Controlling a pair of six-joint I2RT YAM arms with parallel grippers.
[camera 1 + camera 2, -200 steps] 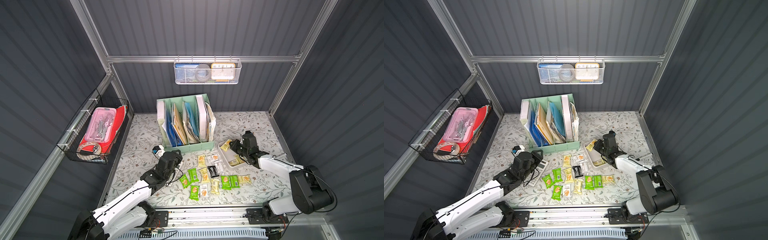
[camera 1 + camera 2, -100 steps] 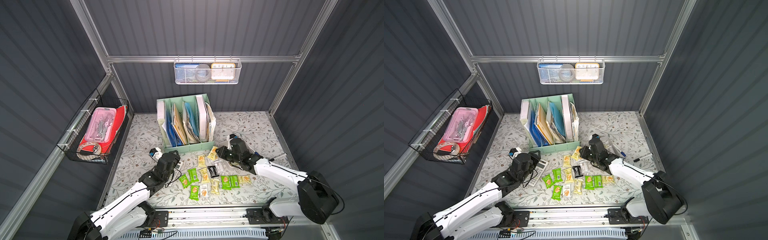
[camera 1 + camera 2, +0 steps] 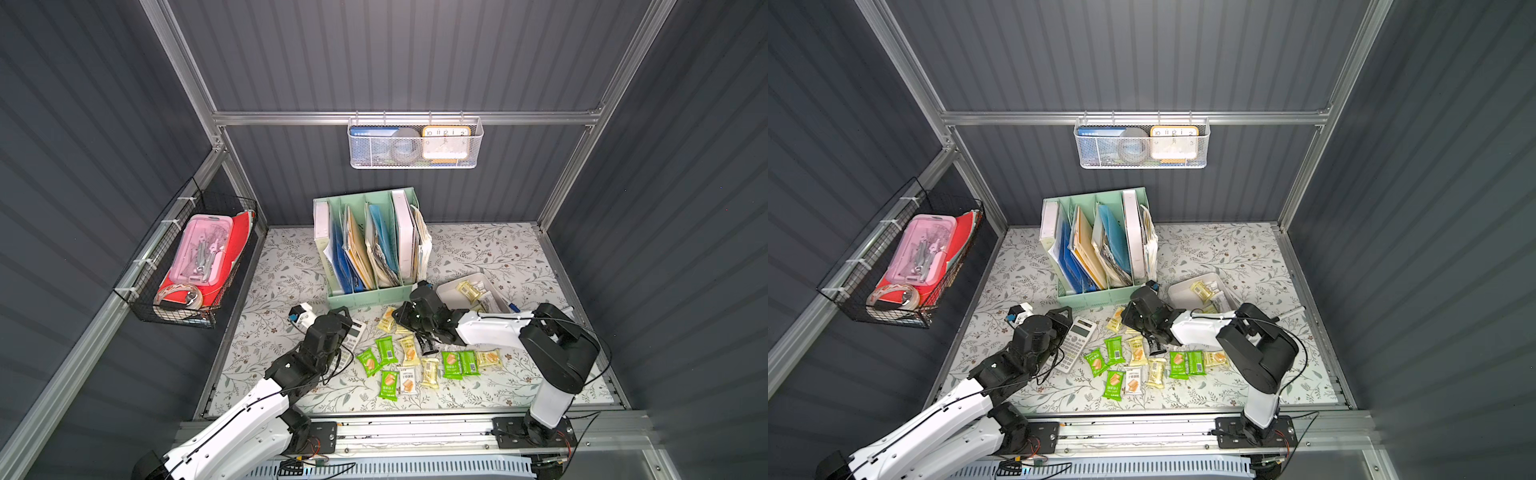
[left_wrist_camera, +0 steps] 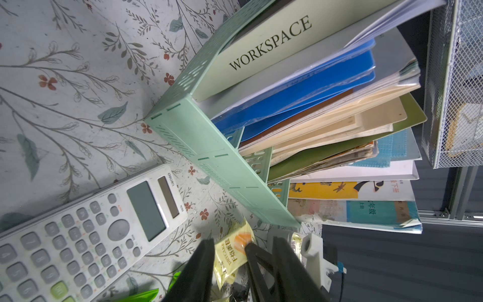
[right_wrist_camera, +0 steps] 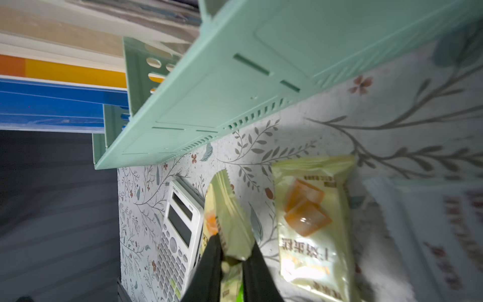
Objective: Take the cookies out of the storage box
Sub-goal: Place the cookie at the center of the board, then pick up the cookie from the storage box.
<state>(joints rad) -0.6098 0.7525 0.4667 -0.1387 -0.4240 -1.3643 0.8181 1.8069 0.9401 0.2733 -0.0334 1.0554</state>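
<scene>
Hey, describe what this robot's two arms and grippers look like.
The left arm and right arm have white shells with bulky black joints, and thin black cables loop beside them. The left gripper and right gripper each have two black tapering fingers.

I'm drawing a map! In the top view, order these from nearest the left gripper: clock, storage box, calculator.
From the left gripper:
1. calculator, just beside it
2. storage box, over on the right side
3. clock, high on the back wall

"WORKSPACE" on pale binder (image 4: 269, 49) inside file organiser (image 4: 198, 141); "deli" on calculator (image 4: 86, 235) just before it; 10, 11, 12, 1, 2 on clock (image 3: 446, 143) above it
</scene>
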